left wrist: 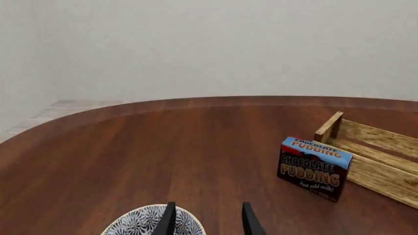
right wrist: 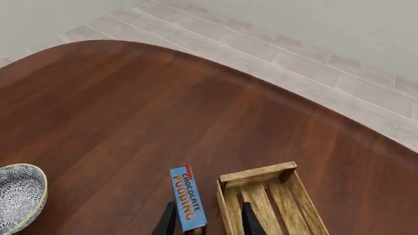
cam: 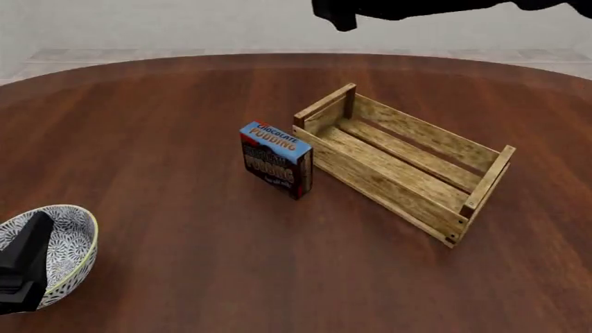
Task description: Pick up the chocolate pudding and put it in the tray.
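The chocolate pudding [cam: 276, 160] stands upright on the table, a small box with a blue top and a dark front, just left of the tray [cam: 389, 186]. That tray is a long, open wooden crate with nothing in it. My right gripper [right wrist: 207, 223] is open and hangs high over the box [right wrist: 187, 198] and the end of the tray [right wrist: 258, 175], touching neither. In the front view the right arm [cam: 416, 8] shows only as a dark shape at the top edge. My left gripper [left wrist: 207, 225] is open at the near left, over a patterned bowl, with the pudding [left wrist: 314, 168] and tray [left wrist: 375, 171] ahead.
A white-and-grey patterned bowl [cam: 60, 246] sits at the near left edge of the round wooden table [cam: 166, 139], under the left gripper [cam: 23, 267]. The same bowl [right wrist: 19, 196] shows in the right wrist view. Pale floor tiles lie beyond the table's far rim.
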`<action>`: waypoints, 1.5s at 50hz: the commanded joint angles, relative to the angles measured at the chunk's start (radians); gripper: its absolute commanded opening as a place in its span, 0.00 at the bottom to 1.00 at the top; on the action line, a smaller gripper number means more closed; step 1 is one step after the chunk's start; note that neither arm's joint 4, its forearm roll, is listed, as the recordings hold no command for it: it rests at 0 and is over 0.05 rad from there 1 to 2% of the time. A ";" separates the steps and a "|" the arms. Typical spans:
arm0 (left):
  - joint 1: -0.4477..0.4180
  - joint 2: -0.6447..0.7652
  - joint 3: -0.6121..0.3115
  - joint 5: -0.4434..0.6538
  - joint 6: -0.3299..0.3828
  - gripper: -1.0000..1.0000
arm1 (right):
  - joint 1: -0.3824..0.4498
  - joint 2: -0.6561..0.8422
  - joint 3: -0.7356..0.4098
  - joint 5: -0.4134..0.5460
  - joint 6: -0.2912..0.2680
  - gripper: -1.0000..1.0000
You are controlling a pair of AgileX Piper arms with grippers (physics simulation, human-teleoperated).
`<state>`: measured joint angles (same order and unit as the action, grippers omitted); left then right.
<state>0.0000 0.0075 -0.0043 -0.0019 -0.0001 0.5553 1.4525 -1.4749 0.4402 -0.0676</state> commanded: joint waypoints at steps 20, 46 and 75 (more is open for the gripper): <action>0.000 0.000 0.000 0.000 0.000 1.00 | 0.077 0.192 -0.130 0.115 -0.066 1.00; 0.000 0.000 0.000 0.000 0.000 1.00 | 0.072 0.335 -0.221 0.164 -0.088 1.00; 0.000 0.000 0.000 0.000 0.000 1.00 | 0.082 0.403 -0.211 0.166 -0.108 1.00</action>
<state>0.0000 0.0075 -0.0043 -0.0019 -0.0001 0.6349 1.8350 -1.6862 0.6056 -0.1726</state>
